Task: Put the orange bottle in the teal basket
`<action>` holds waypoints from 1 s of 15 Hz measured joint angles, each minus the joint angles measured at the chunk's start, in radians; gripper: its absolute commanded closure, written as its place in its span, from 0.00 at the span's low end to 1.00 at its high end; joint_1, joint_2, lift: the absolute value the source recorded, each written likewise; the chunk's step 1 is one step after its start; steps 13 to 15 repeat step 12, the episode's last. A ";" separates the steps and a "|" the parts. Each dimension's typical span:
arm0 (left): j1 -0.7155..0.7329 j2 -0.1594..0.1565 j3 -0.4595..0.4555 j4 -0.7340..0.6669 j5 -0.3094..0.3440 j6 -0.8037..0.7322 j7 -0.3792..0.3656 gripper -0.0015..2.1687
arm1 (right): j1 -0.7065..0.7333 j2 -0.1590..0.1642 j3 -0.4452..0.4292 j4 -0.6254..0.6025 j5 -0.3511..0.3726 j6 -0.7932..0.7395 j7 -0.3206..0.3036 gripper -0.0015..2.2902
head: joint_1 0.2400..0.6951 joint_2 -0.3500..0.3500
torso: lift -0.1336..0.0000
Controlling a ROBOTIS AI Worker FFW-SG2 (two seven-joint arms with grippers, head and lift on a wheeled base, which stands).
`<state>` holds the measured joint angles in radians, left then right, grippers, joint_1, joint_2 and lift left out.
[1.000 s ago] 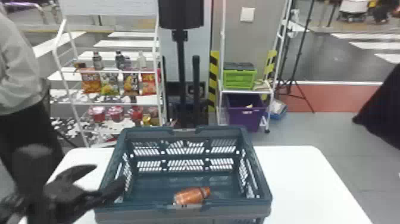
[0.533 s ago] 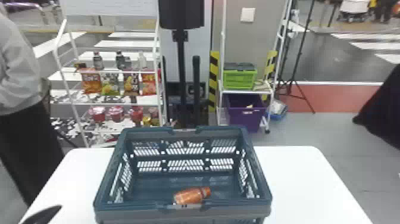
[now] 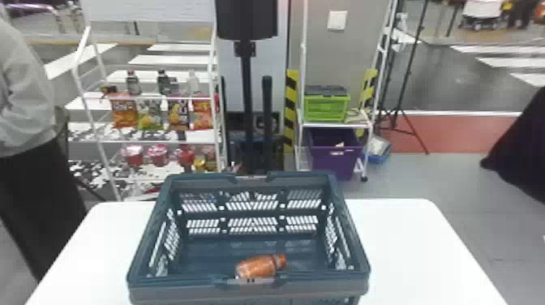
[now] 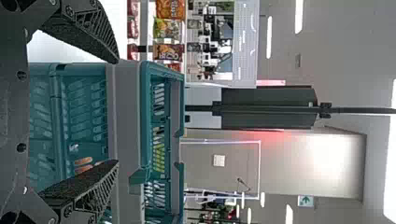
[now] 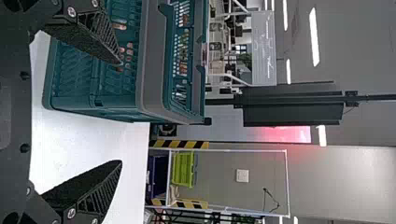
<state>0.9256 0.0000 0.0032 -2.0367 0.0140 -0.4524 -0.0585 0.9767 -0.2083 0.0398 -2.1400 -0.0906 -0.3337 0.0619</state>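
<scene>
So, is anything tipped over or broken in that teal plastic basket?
Only the orange plastic bottle isn't standing: it lies on its side inside the teal plastic basket. I see no spill or crack, and the basket sits level on the white table.

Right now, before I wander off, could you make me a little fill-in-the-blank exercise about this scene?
The orange bottle lies on its ____ in the teal basket.
The basket stands on a white ____.
The crate just above the purple bin is bright ____.
Rather than shut, the left gripper and the right gripper both have their jaws ____.

Missing words: side; table; green; open.
</scene>
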 measured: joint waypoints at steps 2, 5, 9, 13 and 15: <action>0.006 0.000 -0.009 0.009 -0.005 0.000 0.006 0.07 | 0.000 -0.002 0.000 -0.001 -0.001 -0.004 0.001 0.06 | 0.57 0.50 | 1.00; 0.029 0.000 -0.008 -0.004 -0.003 -0.018 0.005 0.07 | 0.002 -0.003 0.001 -0.004 -0.001 -0.005 0.001 0.06 | 0.57 0.50 | 1.00; 0.044 0.000 -0.008 -0.008 -0.002 -0.035 0.005 0.07 | 0.005 -0.003 0.003 -0.005 -0.001 -0.008 0.006 0.06 | 0.57 0.50 | 1.00; 0.045 0.000 -0.008 -0.006 -0.002 -0.039 0.005 0.07 | 0.005 -0.002 0.004 -0.005 -0.001 -0.008 0.008 0.06 | 0.57 0.50 | 1.00; 0.045 0.000 -0.008 -0.006 -0.002 -0.039 0.005 0.07 | 0.005 -0.002 0.004 -0.005 -0.001 -0.008 0.008 0.06 | 0.57 0.50 | 1.00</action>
